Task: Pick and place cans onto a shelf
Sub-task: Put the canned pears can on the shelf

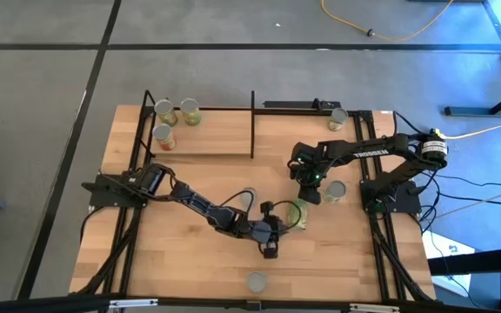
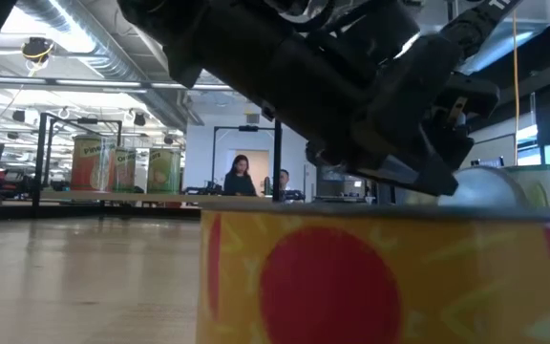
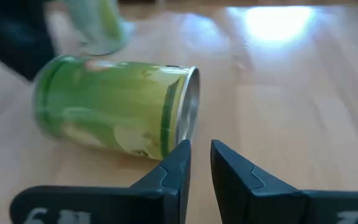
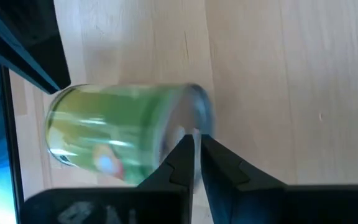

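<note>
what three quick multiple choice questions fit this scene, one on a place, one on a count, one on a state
1. Where does the shelf stand?
A. on the table, on the left arm's side
B. on the floor
C. on the table, in the right arm's corner

2. How many cans are on the shelf?
A. none
B. three
C. six

3. How is the green can placed?
A. upright on the shelf
B. lifted in the air
C. lying on its side on the table

Answers: 1 A, since the high view shows its black posts and board at the table's left end. 2 B, since three round tops sit together on its board. 3 C, since both wrist views show its round end facing sideways on the wood.
</note>
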Robot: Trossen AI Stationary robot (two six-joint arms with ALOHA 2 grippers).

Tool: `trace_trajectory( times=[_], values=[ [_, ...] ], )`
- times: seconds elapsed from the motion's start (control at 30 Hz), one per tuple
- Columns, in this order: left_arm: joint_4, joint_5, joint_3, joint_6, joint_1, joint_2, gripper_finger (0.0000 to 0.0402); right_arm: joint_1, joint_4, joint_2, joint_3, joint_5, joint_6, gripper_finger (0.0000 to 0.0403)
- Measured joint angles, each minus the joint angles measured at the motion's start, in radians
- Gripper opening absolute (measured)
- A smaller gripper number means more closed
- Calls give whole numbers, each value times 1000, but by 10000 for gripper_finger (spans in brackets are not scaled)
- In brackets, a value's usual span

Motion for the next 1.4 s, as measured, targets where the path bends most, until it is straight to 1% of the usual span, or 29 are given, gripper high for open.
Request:
trace_trajectory(
  times=[0.1,0.23,0.3,0.43,0.7,0.9,1.2,1.3,1.4],
  values=[
    [0,-55,0,-18,0,0,55,0,-1,26,0,0,4,32],
    [0,-137,0,1,-6,0,55,0,6,70,0,-1,1,32],
    [0,-155,0,5,-11,0,55,0,14,91,0,-2,0,32],
    [1,-140,0,-14,-16,0,55,0,52,131,0,-44,3,32],
    [36,-139,25,29,-40,0,55,0,85,178,0,-66,6,32],
    [11,-170,27,39,-38,0,55,0,106,178,0,-66,10,32],
    [2,-175,27,40,-39,0,55,0,116,178,0,-64,10,32],
    [-26,-214,27,40,-38,0,55,0,125,178,0,-64,13,32],
    [-22,-219,27,40,-36,0,55,0,141,178,0,-64,32,32]
  ],
)
